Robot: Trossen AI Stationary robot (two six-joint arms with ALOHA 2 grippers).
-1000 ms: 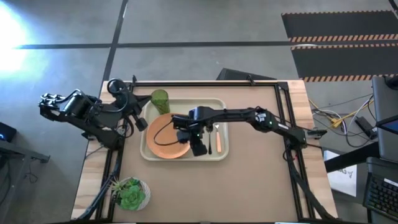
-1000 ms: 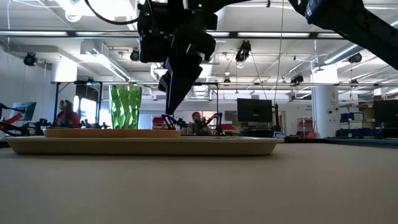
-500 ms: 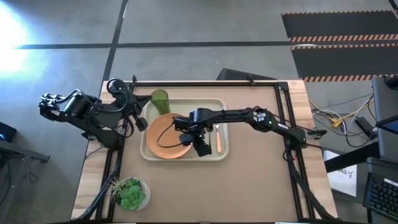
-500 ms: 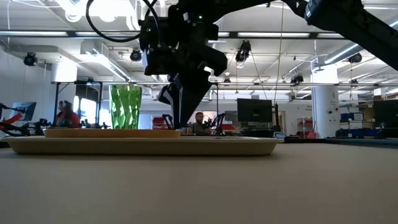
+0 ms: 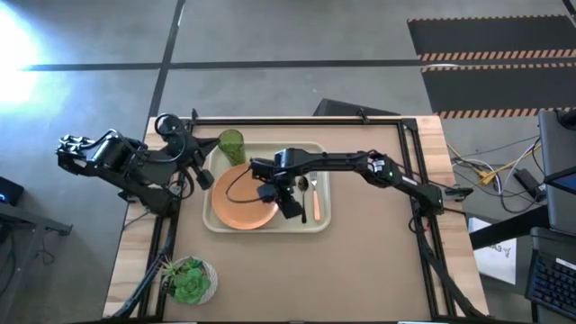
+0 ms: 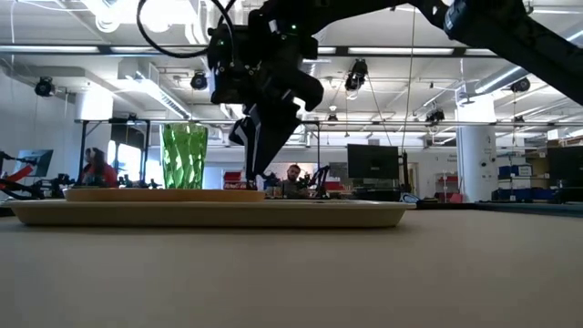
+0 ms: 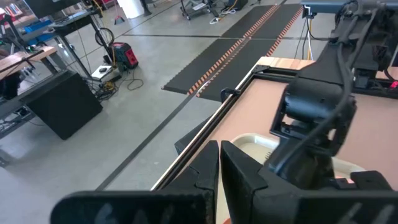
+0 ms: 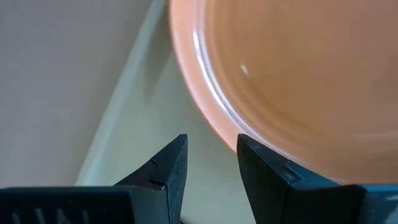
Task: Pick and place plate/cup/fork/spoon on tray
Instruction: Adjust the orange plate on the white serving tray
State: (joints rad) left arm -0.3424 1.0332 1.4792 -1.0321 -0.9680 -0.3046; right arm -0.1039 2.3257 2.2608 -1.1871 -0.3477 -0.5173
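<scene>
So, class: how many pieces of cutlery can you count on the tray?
2. The fork and the spoon lie side by side at the tray's right end, beside the plate. The right arm could hide more.

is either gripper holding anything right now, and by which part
Nothing is held. The right gripper hangs open over the tray beside the plate's rim, with nothing between its fingers. The left gripper is shut on nothing, parked at the table's left edge.

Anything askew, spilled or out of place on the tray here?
Nothing stands out. The plate lies flat on the tray, the cup stands upright at its corner, and the fork and spoon lie side by side beside the plate. The right gripper hangs open above.
</scene>
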